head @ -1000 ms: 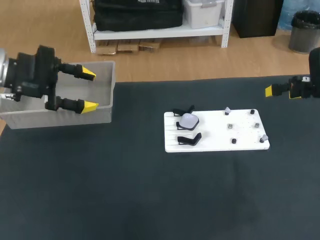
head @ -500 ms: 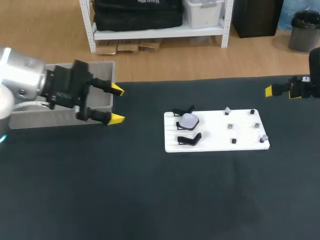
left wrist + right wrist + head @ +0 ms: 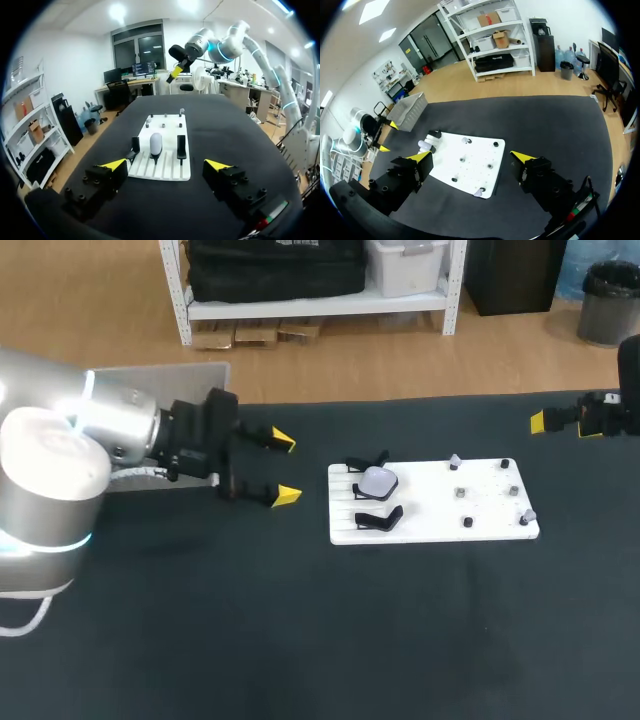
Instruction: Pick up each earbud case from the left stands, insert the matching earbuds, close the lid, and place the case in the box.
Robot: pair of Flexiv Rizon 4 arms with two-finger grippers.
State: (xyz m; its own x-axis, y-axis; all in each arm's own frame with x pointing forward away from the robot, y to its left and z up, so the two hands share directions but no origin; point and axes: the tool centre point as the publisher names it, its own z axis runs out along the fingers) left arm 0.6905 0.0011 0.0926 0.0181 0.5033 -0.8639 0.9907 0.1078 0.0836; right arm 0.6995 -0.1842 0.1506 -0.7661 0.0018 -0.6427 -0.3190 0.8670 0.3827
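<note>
— Where did the earbud case [image 3: 378, 480] sit?

— On the middle of three black stands [image 3: 380, 519] at the left end of the white board [image 3: 450, 508]. The stands on either side of it were bare. The case was pale, smooth and glossy, shaped like a pebble with rounded corners.

— Which way did it point?

— From the head view it looked almost round. Both wrist views gave it a long axis: in the left one the earbud case [image 3: 156, 143] was an oblong in line with the grooves of the white board [image 3: 167, 172], straight ahead of the left gripper [image 3: 165, 164].

— And the two hands?

— The left gripper [image 3: 285, 468] hung over the dark matte mat [image 3: 400, 640] just beside the board's left end, its fingers spread wide with nothing between them. The right gripper [image 3: 472, 156] was spread and empty too, though only its own wrist view showed that. The head view caught both yellow tips of the right gripper [image 3: 537, 422], well apart from the board.

— The box?

— The grey plastic box [image 3: 170, 374] was mostly hidden behind the silver left arm [image 3: 110, 425] in the head view. The right wrist view showed the box [image 3: 412, 107] as a straight-walled, open-topped tub.

— Anything else on the board?

— Small studs [image 3: 467, 522], dark and pale, dotted its right half. They were too small to tell earbuds from pegs.
</note>
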